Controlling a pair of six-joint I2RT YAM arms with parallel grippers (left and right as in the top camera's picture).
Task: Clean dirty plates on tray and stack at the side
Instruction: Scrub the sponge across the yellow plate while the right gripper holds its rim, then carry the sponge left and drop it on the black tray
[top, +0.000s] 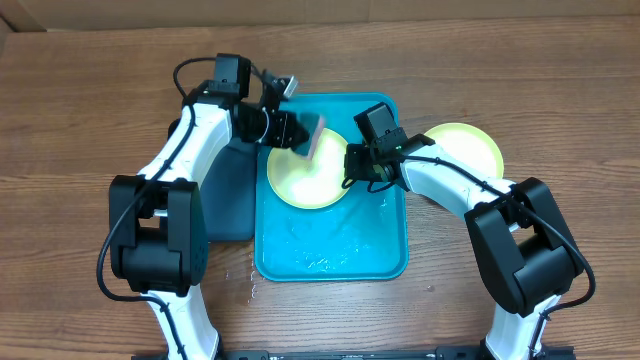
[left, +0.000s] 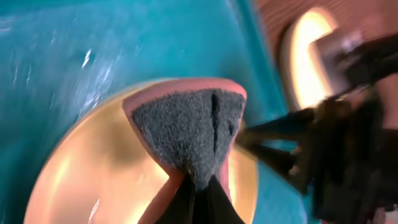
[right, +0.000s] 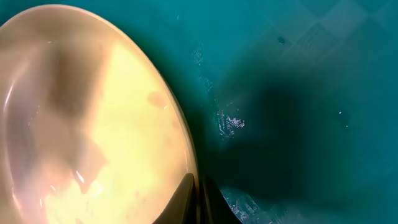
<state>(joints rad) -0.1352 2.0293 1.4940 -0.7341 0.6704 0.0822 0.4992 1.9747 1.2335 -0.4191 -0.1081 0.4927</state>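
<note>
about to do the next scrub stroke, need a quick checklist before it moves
1. sponge clamped in left gripper: ok
2. right gripper shut on the plate rim: ok
3. plate inside the turquoise tray: ok
4. sponge pressed onto plate: cannot tell, view blurred
5. plate free of smears: cannot tell
6. second plate on the table right of tray: ok

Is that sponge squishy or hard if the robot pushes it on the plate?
Probably squishy: the sponge looks pinched narrow where the left gripper shuts on it. Its grey scrubby face looks rough, so it likely drags rather than slides over the plate. It may be wet and a bit heavier, since the tray glistens.
</note>
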